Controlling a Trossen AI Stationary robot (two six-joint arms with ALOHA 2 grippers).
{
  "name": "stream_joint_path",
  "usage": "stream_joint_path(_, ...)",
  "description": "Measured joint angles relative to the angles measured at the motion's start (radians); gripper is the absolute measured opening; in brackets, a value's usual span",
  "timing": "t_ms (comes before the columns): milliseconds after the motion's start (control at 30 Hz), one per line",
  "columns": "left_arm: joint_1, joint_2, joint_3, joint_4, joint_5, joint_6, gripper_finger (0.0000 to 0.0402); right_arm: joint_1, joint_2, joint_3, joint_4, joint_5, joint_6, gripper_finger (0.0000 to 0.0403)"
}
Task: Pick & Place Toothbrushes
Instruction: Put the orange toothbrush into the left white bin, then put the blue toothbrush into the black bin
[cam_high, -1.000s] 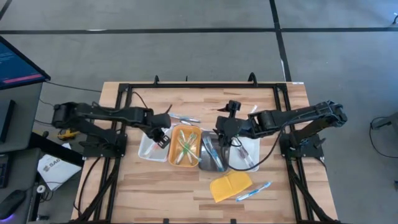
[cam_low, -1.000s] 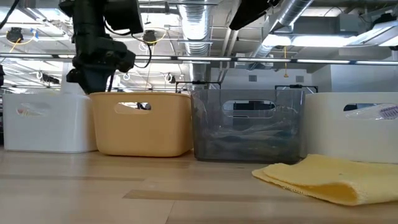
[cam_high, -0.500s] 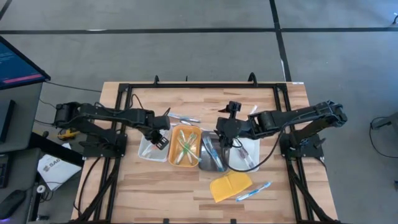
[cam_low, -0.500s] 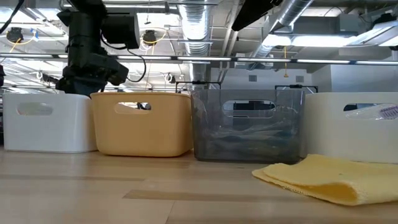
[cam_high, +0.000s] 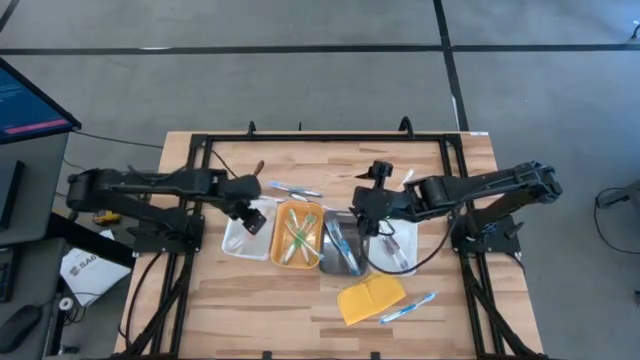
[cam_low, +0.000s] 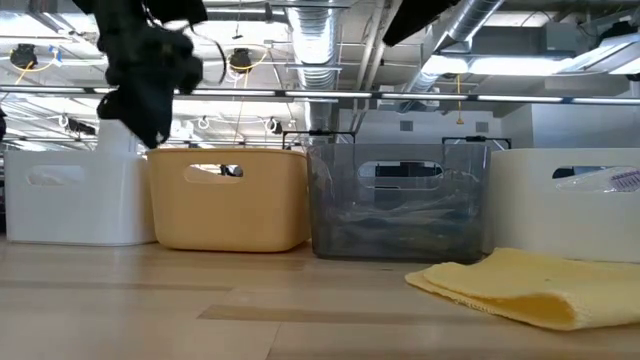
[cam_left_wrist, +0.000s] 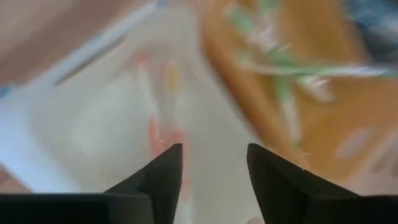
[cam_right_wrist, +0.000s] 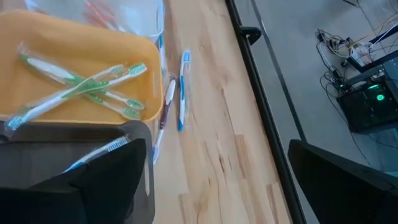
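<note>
My left gripper (cam_high: 246, 207) (cam_left_wrist: 214, 163) hangs open above the left white tray (cam_high: 236, 240), with nothing between its fingers. A pink and orange toothbrush (cam_left_wrist: 163, 132) lies in that tray below them. Green toothbrushes (cam_right_wrist: 93, 87) lie crossed in the orange tray (cam_high: 283, 240). A blue one (cam_right_wrist: 93, 155) lies in the grey tray (cam_high: 340, 258). My right gripper (cam_high: 366, 217) (cam_right_wrist: 216, 155) stands wide open over the grey tray's far end, holding nothing. Loose toothbrushes (cam_high: 296, 189) lie on the table beyond the trays, and a blue one (cam_high: 408, 306) near the front.
A second white tray (cam_high: 398, 248) sits right of the grey one. A yellow pad (cam_high: 370, 298) lies near the front, beside the blue toothbrush. A black frame (cam_high: 330, 138) runs round the table's edges. Bare wood lies at the front left.
My left gripper has risen from the left white tray. My right gripper has kept its place over the grey tray.
</note>
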Motion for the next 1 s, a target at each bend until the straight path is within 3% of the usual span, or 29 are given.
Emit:
stream_joint_path(233, 0.005, -0.137, 0.001, 0.203, -0.045, 0.131, 0.0181, 0.027, -0.096, -0.031, 0.033, -0.029, -0.019, 0.0388)
stream_joint_path(367, 0.053, -0.157, 0.001, 0.365, -0.058, 0.27, 0.0173, -0.009, -0.155, -0.131, 0.242, -0.275, -0.181, 0.0388)
stream_joint_path(467, 0.126, -0.142, 0.001, 0.44, 0.006, 0.351, 0.0166, -0.094, -0.212, -0.193, 0.375, -0.456, -0.248, 0.0388)
stream_joint_path(700, 0.342, -0.081, 0.001, 0.454, 0.15, 0.562, 0.0155, -0.304, -0.268, -0.274, 0.427, -0.473, -0.205, 0.0388)
stream_joint_path(1000, 0.529, 0.023, 0.001, 0.472, 0.086, 0.802, 0.0155, -0.533, -0.16, -0.291, 0.395, -0.473, -0.252, 0.0388)
